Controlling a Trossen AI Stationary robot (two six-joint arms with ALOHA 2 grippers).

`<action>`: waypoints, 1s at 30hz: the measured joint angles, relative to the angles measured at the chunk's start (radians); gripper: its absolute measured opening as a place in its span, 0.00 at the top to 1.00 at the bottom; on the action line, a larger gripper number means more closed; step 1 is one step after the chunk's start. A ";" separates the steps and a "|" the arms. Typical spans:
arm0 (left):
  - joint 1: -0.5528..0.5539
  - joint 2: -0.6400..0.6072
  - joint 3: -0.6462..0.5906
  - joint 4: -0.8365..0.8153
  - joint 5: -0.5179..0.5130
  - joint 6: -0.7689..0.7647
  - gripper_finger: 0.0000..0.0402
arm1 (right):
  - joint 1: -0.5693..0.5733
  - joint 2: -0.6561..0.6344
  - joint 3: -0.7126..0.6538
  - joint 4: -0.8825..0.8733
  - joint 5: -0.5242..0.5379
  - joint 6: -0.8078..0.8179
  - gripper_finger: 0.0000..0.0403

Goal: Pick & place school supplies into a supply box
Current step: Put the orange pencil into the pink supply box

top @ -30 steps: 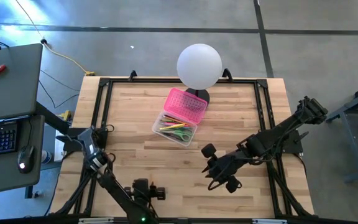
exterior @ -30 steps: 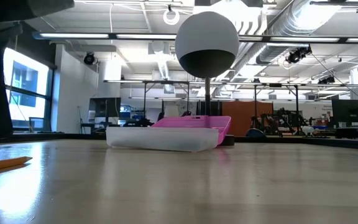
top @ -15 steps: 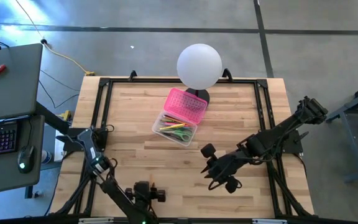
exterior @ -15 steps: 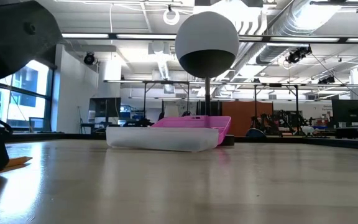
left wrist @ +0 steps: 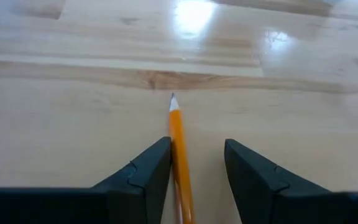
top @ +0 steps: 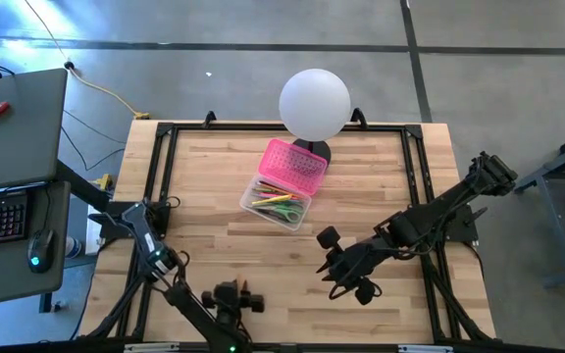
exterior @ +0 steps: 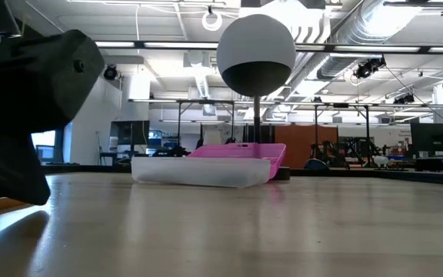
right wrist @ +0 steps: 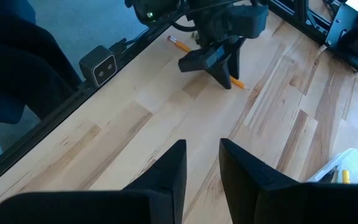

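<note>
High view, table: a light wooden table (top: 224, 196) inside a black frame.
High view, supply box: the supply box (top: 284, 184) lies open at the far middle of the table, pink dotted lid on its far side, coloured pencils and pens in the clear base.
High view, lamp: a white globe lamp (top: 314, 104) stands just behind the box.
High view, left gripper: the left gripper (top: 235, 300) is low at the near edge, left of centre.
High view, right gripper: the right gripper (top: 336, 275) hangs over the near right part of the table, well apart from the box.
Low view, box: the box sits mid-table under the globe; a large dark arm part fills the left side.
Left wrist view, pencil: an orange pencil (left wrist: 179, 155) lies on the wood between the left gripper's parted fingers (left wrist: 143, 175), touching the inner face of one, tip pointing away.
Left wrist view, grip: jaws apart, not clamped on the pencil.
Right wrist view, right gripper: its fingers (right wrist: 166, 174) stand a little apart, holding nothing.
Right wrist view, left gripper: farther off, it stands straddling the pencil on the wood.
</note>
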 joint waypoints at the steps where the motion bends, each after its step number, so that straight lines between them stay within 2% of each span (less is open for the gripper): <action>1: 0.000 0.003 0.000 -0.002 -0.009 0.006 0.53 | 0.000 0.000 0.000 0.001 0.000 0.000 0.82; 5: -0.006 0.026 -0.001 -0.024 -0.045 0.024 0.53 | 0.000 0.000 0.000 0.001 0.000 0.000 0.82; 15: -0.012 0.046 -0.002 -0.047 -0.055 0.016 0.55 | 0.000 0.000 0.000 0.007 -0.003 0.000 0.82; 24: -0.012 0.049 -0.007 -0.070 -0.047 0.011 0.78 | 0.000 0.000 0.000 0.008 -0.003 0.000 0.82; 30: -0.011 0.053 -0.026 -0.088 -0.109 0.021 0.92 | 0.000 0.000 0.000 0.008 -0.003 0.000 0.82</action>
